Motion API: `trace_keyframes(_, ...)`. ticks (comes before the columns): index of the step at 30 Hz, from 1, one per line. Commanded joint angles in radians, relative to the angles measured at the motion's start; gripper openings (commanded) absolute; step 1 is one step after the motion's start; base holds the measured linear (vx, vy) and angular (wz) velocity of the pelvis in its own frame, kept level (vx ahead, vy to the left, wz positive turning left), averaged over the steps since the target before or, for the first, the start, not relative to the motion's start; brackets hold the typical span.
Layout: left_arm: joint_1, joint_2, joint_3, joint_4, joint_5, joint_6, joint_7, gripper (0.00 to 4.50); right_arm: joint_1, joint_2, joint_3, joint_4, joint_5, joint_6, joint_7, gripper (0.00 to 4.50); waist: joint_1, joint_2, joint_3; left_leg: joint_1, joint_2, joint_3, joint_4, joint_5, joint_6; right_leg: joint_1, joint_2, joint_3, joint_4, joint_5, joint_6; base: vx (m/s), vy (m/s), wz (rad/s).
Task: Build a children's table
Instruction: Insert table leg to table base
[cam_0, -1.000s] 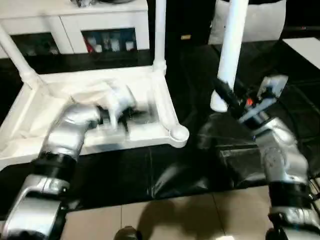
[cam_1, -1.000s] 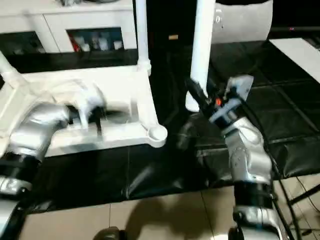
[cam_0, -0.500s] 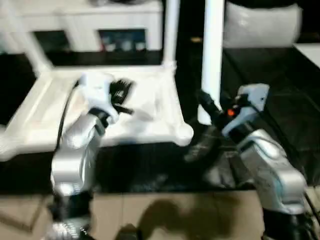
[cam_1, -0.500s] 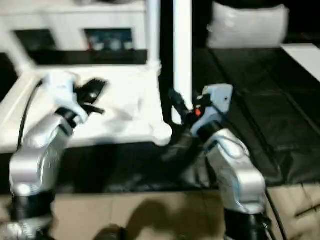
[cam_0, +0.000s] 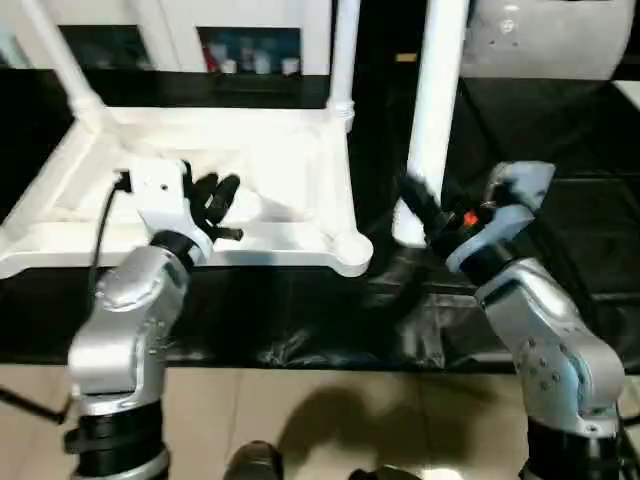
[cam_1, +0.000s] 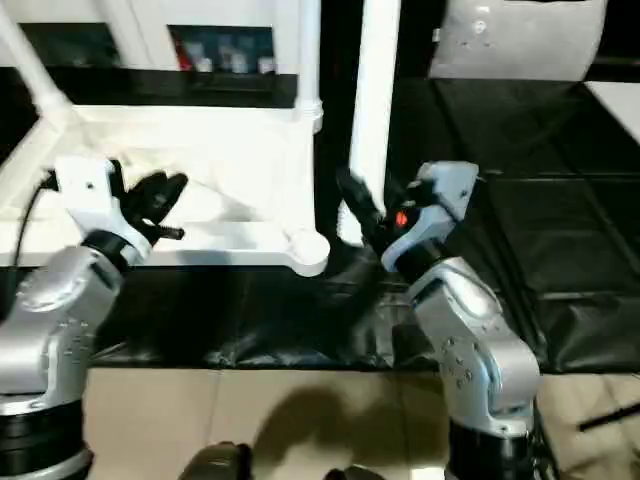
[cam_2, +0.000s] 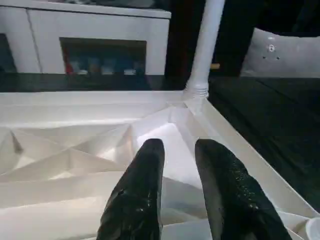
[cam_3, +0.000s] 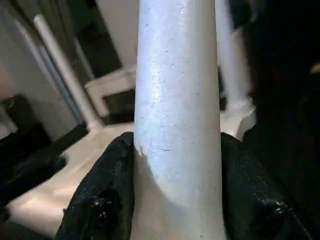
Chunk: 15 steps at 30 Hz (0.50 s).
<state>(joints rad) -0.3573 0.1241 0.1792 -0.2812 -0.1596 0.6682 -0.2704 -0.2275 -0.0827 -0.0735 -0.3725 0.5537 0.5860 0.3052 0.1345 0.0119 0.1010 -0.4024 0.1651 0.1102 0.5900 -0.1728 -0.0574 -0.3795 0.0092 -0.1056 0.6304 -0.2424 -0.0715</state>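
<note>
The children's table top (cam_0: 250, 262) lies upside down on a black mat, ribbed underside (cam_2: 75, 160) up. Two white legs stand in its far corner sockets, one leaning at the left (cam_0: 60, 60) and one upright at the right (cam_0: 343, 60). The near right corner socket (cam_0: 352, 246) is empty. My left gripper (cam_0: 215, 195) hovers over the underside near the front rim, its fingers (cam_2: 140, 185) slightly apart with nothing between them. My right gripper (cam_0: 415, 205) is shut on a third leg (cam_0: 432, 110), held upright just right of the table top, both fingers (cam_3: 105, 195) pressed on it.
A white cabinet with glass doors (cam_0: 250, 50) stands behind the table top. A rigid pale grey panel stands at the back right. The black mat (cam_0: 570, 140) extends to the right. Tiled floor (cam_0: 300, 420) shows along the near edge.
My left gripper has lifted off the table top's underside and drawn back toward the front rim, its fingers parting slightly. The right gripper keeps the leg. The camera has shifted.
</note>
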Motion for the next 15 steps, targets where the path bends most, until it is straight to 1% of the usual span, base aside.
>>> trace_keyframes(1, -0.162, 0.004, -0.051, 0.118, 0.018, 0.045, -0.009, 1.28, 0.008, -0.034, 0.111, 0.003, -0.006, -0.005, 0.134, 1.93, -0.003, -0.004, -0.082, 0.016, 0.089, -0.029, -0.055, -0.042, 0.116, 0.067, -0.18, 0.086, -0.074, 0.092, -0.004, 0.0, 0.0, 0.0)
trace_keyframes(2, -0.183, -0.001, -0.059, 0.143, 0.021, 0.045, -0.007, 1.28, 0.017, -0.045, 0.133, 0.01, -0.024, -0.025, 0.156, 1.93, 0.016, 0.003, -0.083, 0.027, 0.078, -0.018, -0.048, -0.058, 0.1, 0.056, -0.179, 0.089, -0.088, 0.038, -0.002, 0.0, 0.0, 0.0)
trace_keyframes(3, -0.254, -0.026, -0.076, 0.198, 0.008, 0.044, -0.02, 1.28, 0.009, -0.059, 0.164, 0.034, -0.068, -0.04, 0.156, 1.93, 0.023, 0.003, -0.09, 0.02, 0.079, -0.014, -0.049, -0.053, 0.079, 0.067, -0.179, 0.088, -0.094, -0.002, 0.0, 0.0, 0.0, 0.0)
trace_keyframes(4, -0.308, -0.055, -0.1, 0.233, -0.012, 0.04, -0.046, 1.28, -0.002, -0.063, 0.175, 0.058, -0.098, -0.047, 0.141, 1.93, 0.026, 0.004, -0.091, 0.018, 0.085, -0.018, -0.051, -0.048, 0.068, 0.069, -0.181, 0.086, -0.089, -0.005, -0.007, 0.0, 0.0, 0.0)
trace_keyframes(5, -0.335, -0.068, -0.116, 0.25, -0.024, 0.042, -0.065, 1.28, -0.011, -0.063, 0.179, 0.071, -0.11, -0.048, 0.132, 1.93, 0.025, 0.006, -0.092, 0.022, 0.095, -0.019, -0.055, -0.041, 0.067, 0.061, -0.18, 0.084, -0.089, 0.002, -0.026, -0.037, 0.054, 0.0)
trace_keyframes(6, -0.371, -0.091, -0.146, 0.274, -0.044, 0.042, -0.101, 1.28, -0.025, -0.071, 0.191, 0.093, -0.14, -0.06, 0.123, 1.93, 0.027, 0.008, -0.096, 0.034, 0.105, -0.021, -0.056, -0.059, 0.06, 0.056, -0.183, 0.086, -0.086, 0.003, -0.055, -0.037, 0.054, 0.0)
trace_keyframes(7, -0.391, -0.114, -0.182, 0.291, -0.049, 0.039, -0.121, 1.28, -0.027, -0.086, 0.199, 0.109, -0.158, -0.071, 0.122, 1.93, 0.03, 0.007, -0.098, 0.034, 0.107, -0.02, -0.055, -0.06, 0.054, 0.057, -0.188, 0.087, -0.08, 0.019, -0.069, -0.033, 0.07, 0.04)
trace_keyframes(8, -0.41, -0.13, -0.224, 0.313, -0.038, 0.028, -0.143, 1.28, -0.032, -0.099, 0.211, 0.128, -0.181, -0.09, 0.126, 1.93, 0.031, 0.016, -0.101, 0.033, 0.101, -0.014, -0.052, -0.051, 0.051, 0.056, -0.187, 0.088, -0.074, 0.054, -0.088, -0.026, 0.077, 0.0)
trace_keyframes(9, -0.419, -0.134, -0.261, 0.32, -0.025, 0.011, -0.165, 1.28, -0.039, -0.102, 0.214, 0.143, -0.19, -0.095, 0.121, 1.92, 0.026, 0.011, -0.101, 0.025, 0.096, -0.01, -0.052, -0.05, 0.061, 0.06, -0.188, 0.09, -0.073, 0.072, -0.095, -0.026, 0.077, 0.0)
trace_keyframes(10, -0.432, -0.144, -0.296, 0.298, -0.034, 0.007, -0.194, 1.28, -0.05, -0.108, 0.204, 0.165, -0.212, -0.091, 0.088, 1.92, 0.027, 0.018, -0.103, 0.027, 0.093, -0.004, -0.05, -0.066, 0.064, 0.058, -0.191, 0.092, -0.078, 0.063, -0.102, -0.027, 0.069, -0.01)
trace_keyframes(11, -0.442, -0.153, -0.286, 0.258, -0.077, 0.037, -0.209, 1.28, -0.062, -0.111, 0.192, 0.183, -0.228, -0.083, 0.059, 1.92, 0.029, 0.017, -0.106, 0.028, 0.092, -0.004, -0.049, -0.067, 0.064, 0.059, -0.193, 0.091, -0.076, 0.062, -0.11, -0.031, 0.051, 0.0)
trace_keyframes(12, -0.447, -0.162, -0.277, 0.232, -0.106, 0.06, -0.212, 1.28, -0.067, -0.116, 0.184, 0.193, -0.237, -0.08, 0.045, 1.91, 0.023, 0.026, -0.109, 0.025, 0.094, -0.004, -0.05, -0.066, 0.056, 0.061, -0.19, 0.088, -0.07, 0.074, -0.128, -0.031, 0.051, 0.0)
trace_keyframes(13, -0.448, -0.167, -0.274, 0.203, -0.125, 0.079, -0.211, 1.28, -0.068, -0.12, 0.173, 0.201, -0.239, -0.075, 0.036, 1.91, 0.02, 0.028, -0.107, 0.027, 0.097, -0.004, -0.048, -0.087, 0.057, 0.059, -0.193, 0.09, -0.071, 0.074, -0.149, 0.0, 0.0, 0.0)
trace_keyframes(14, -0.447, -0.168, -0.28, 0.178, -0.138, 0.093, -0.213, 1.28, -0.069, -0.127, 0.17, 0.209, -0.251, -0.086, 0.034, 1.91, 0.02, 0.028, -0.107, 0.027, 0.097, -0.004, -0.048, -0.087, 0.057, 0.059, -0.193, 0.09, -0.071, 0.074, -0.149, 0.0, 0.0, 0.0)
trace_keyframes(15, -0.439, -0.152, -0.332, 0.127, -0.125, 0.099, -0.226, 1.28, -0.072, -0.141, 0.164, 0.219, -0.265, -0.087, 0.031, 1.91, 0.017, 0.021, -0.103, 0.024, 0.089, 0.003, -0.046, -0.11, 0.069, 0.06, -0.194, 0.092, -0.076, 0.031, -0.16, 0.0, 0.0, 0.0)
